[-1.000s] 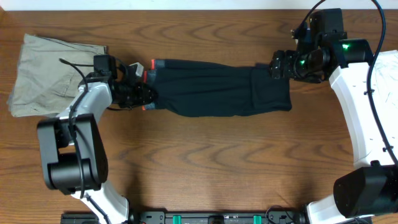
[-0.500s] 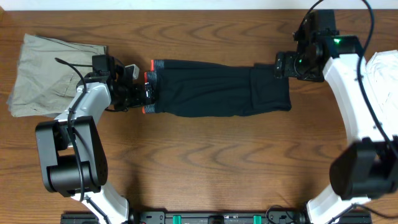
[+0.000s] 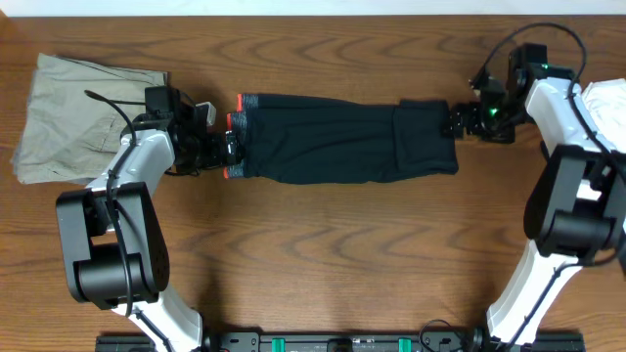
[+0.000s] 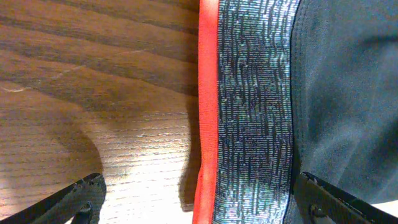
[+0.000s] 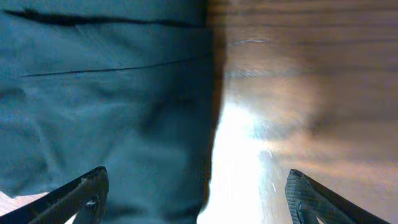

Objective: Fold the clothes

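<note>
My left claw [image 3: 227,147] sits at the waist end of the leggings [image 3: 333,142]. Its wrist camera shows both fingers spread wide, one over bare wood and the other over black fabric, with the waistband [image 4: 249,106] running between them. It is released, gripping nothing. The band's red edge lies toward the finger over the wood, the speckled grey strip is next to it, and the black cloth comes after that.

My right claw [image 3: 458,122] is at the opposite end, just beside the outer edge of the leggings. Its wrist camera is blurred, but the fingers are spread apart there too, one above the dark fabric and one above the table [image 3: 323,264]. The cloth's edge falls between them. This claw is also released, with nothing in it.

The leggings lie flat on the table, stretched out between the two claws, with a doubled-over flap at the end nearest my right claw. Khaki trousers [image 3: 83,117] lie beyond my left claw, on the side away from the leggings. A white garment [image 3: 606,108] lies beyond my right claw, partly behind that arm.
</note>
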